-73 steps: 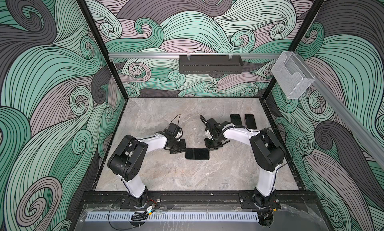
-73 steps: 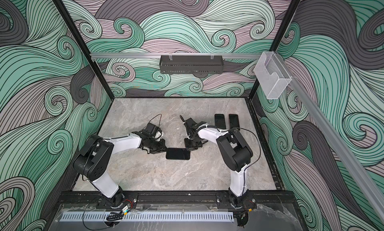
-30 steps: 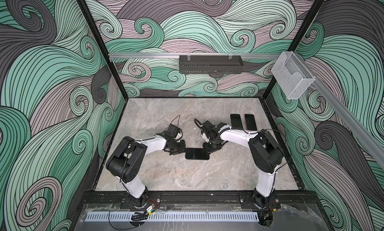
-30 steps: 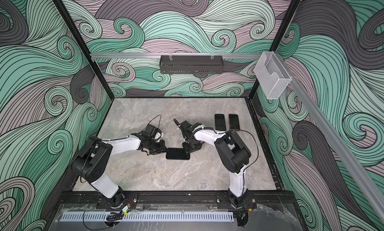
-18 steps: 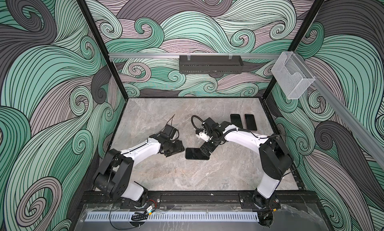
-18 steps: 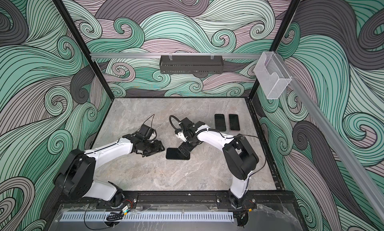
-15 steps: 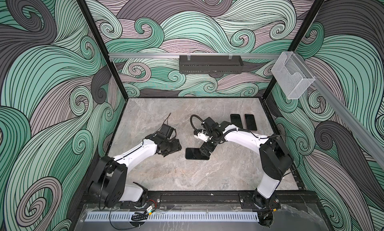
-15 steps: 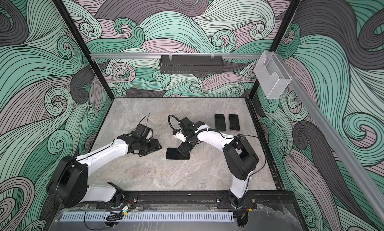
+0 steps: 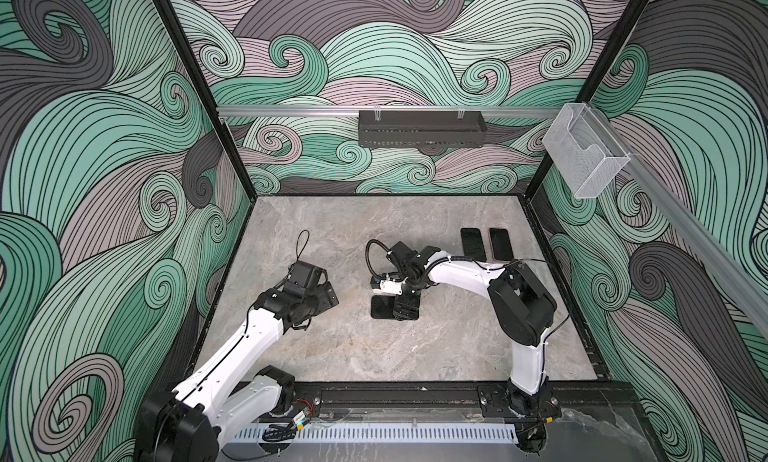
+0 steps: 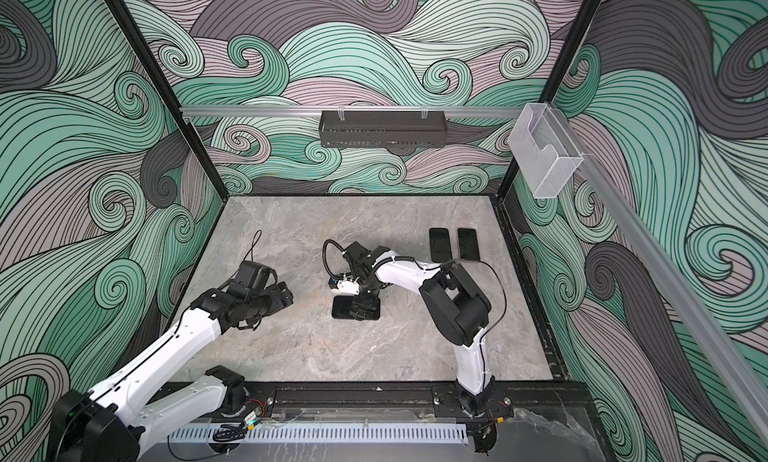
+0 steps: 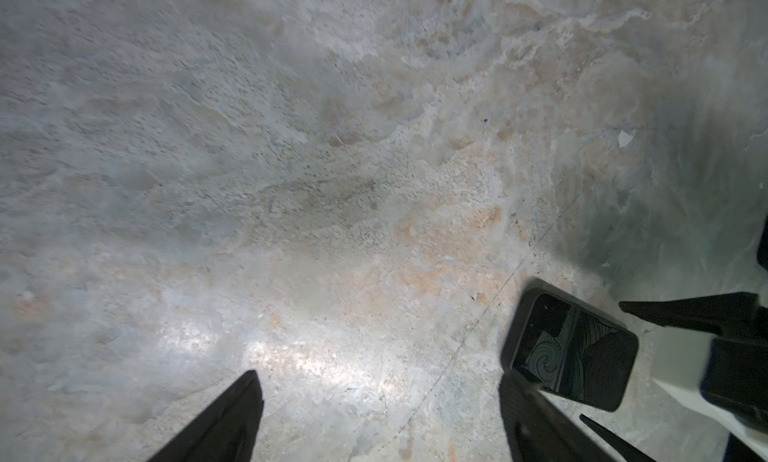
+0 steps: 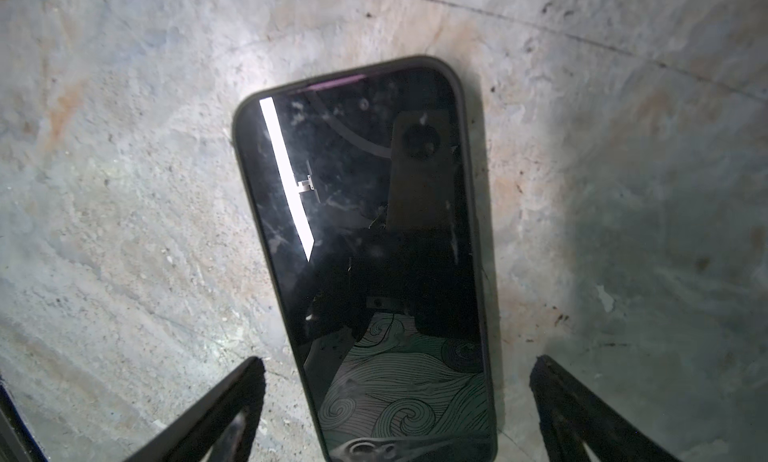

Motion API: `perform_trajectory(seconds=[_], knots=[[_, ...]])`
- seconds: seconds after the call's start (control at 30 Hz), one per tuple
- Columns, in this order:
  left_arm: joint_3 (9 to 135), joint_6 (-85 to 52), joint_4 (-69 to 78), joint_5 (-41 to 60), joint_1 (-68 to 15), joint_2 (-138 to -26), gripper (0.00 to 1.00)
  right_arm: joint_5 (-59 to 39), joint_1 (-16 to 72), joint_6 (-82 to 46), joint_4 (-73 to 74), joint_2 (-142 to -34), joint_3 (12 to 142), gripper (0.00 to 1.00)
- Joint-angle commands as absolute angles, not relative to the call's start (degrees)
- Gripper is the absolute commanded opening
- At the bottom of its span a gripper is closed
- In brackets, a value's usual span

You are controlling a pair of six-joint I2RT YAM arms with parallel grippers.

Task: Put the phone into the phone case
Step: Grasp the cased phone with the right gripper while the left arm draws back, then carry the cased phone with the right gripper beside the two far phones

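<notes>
- Right wrist view: the phone [image 12: 365, 252] is being shown lying flat, screen up, inside the dark phone case [image 12: 415, 61]. The case rim is being seen along every visible edge. A thin purple strip [image 12: 332, 83] is showing at the far end, so full seating there cannot be told.
- The right gripper [image 12: 397, 359] is being held wide apart and is grasping nothing, its fingers [image 12: 232, 397] straddling the phone's near end without touching it.
- The left gripper [image 9: 328, 294] is likewise being held spread and empty, at 9 o'clock from the phone and well apart from it.
- The step in hand is being judged as bringing the open right gripper onto the phone to grip it, with the task seeming nearly done.
- A straight downward approach is being advised for the right gripper, so that neither finger is being dragged against the rim. Should the far end need seating, a flat downward press is being preferred to a sideways push, since the case could be slid across the stone.
- The table [image 9: 374, 356] is being seen as a hard, level slab of mottled grey stone. Two spare phones [image 9: 473, 250] are lying side by side at 2 o'clock from the phone.
- The booth is being enclosed by wave-patterned walls [image 9: 104, 169], with a black basket [image 9: 419, 128] hanging at 12 o'clock and a clear holder [image 9: 586, 157] at 2 o'clock.
</notes>
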State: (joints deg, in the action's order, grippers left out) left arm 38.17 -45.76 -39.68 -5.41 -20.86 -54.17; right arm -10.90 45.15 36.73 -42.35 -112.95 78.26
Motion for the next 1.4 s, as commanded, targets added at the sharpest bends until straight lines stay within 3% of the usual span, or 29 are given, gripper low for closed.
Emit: perform_trajectory(seconds=[0.0,0.47,0.77,0.87,1.37], knots=[[37.2,-46.7,-42.9,-9.7,-19.8,-50.0,0.96,-10.5,46.1,40.1,-44.1,-114.6,80.1,0.99],[36.6,-44.6,-45.3,-9.8,-18.5,-46.3,0.98,-0.1,48.0,37.8,-45.4,-119.4,81.5,0.93],[36.6,-43.9,-45.3,-9.9,-18.3,-45.3,0.98,0.8,48.0,32.6,-44.9,-118.7,80.5,0.66],[36.4,-43.2,-44.7,-9.4,-18.1,-45.1,0.98,0.8,47.9,29.4,-44.7,-117.7,80.7,0.51],[36.8,-40.3,-43.1,-6.8,-18.0,-44.7,0.98,-4.0,40.4,10.8,-43.1,-111.5,84.9,0.3]])
